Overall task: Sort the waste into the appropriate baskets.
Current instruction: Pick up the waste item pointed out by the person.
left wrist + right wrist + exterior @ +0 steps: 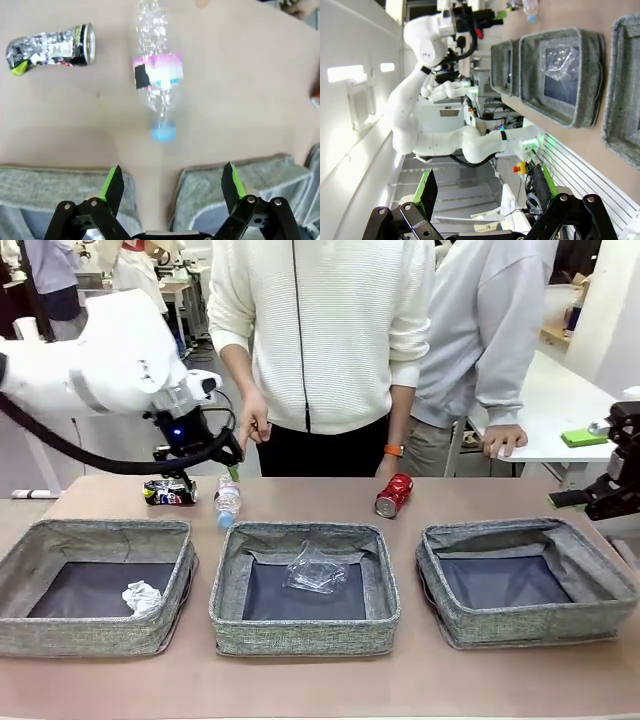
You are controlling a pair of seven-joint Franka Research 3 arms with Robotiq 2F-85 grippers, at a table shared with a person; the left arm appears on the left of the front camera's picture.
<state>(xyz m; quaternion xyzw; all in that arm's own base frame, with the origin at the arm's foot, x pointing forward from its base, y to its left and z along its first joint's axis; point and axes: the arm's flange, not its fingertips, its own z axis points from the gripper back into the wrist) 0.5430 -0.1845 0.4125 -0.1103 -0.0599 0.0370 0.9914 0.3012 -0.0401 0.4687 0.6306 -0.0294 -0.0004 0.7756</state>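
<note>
You have the bottle (156,85) lying on the desk (250,90) just beyond the gap between the left basket (50,185) and middle basket (250,182), cap nearest. The left fingers (113,182) hover spread wide above, seemingly to straddle it. The right fingers (427,187) hang open, far right.

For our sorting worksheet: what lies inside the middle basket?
In the middle basket, a clear crumpled plastic cup lies on the dark lining. The near wall hides the floor's front strip.

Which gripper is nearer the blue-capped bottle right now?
Left. The left gripper hangs open right by the bottle, cap toward its fingers; the right gripper sits open far off to the robot's right.
</note>
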